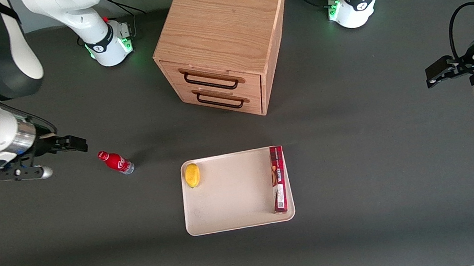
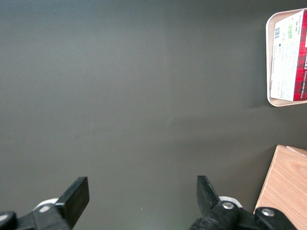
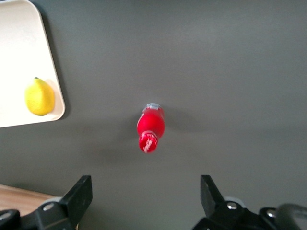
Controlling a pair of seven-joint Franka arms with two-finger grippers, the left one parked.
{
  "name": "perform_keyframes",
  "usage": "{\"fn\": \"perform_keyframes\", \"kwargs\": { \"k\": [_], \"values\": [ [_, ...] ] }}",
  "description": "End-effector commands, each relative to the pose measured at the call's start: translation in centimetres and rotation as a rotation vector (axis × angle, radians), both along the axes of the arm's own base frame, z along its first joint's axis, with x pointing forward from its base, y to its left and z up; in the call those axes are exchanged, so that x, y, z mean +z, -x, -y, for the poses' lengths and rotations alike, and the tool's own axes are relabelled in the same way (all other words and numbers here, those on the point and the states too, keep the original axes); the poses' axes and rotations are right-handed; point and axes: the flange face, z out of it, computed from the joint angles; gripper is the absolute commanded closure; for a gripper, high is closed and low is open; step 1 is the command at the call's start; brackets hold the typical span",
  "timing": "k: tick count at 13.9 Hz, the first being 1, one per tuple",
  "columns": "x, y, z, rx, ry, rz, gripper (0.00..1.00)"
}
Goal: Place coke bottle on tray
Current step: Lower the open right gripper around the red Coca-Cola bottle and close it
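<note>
Jaws of the gripper (image 3: 144, 201) stand wide open and empty, above the table and toward the working arm's end from the coke bottle (image 1: 116, 161), clear of it with a gap between. Risk noted: the bottle appears upright on a narrow base, so a descent slightly off centre could let one finger strike it, tipping or rolling it away from the tray (image 1: 232, 197). Seen from the wrist, the bottle stands ahead of the open jaws, roughly centred between the fingers, near the tray's lemon (image 1: 192, 175) corner.
</note>
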Motion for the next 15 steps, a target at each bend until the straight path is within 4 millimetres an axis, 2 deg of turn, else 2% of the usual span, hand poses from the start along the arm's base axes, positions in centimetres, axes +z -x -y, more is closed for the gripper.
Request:
{"fn": "perform_keyframes", "kwargs": {
  "k": [1,6,8,15],
  "values": [
    [-3.2,1.7,-0.5,0.002,-0.011,0.032,0.0],
    [-8.1,3.2,-1.1,0.014,-0.008,0.068,0.0],
    [-9.5,2.9,-1.3,0.018,-0.01,0.071,0.0],
    [-11.2,2.5,-1.1,0.055,0.025,0.082,0.06]
  ]
}}
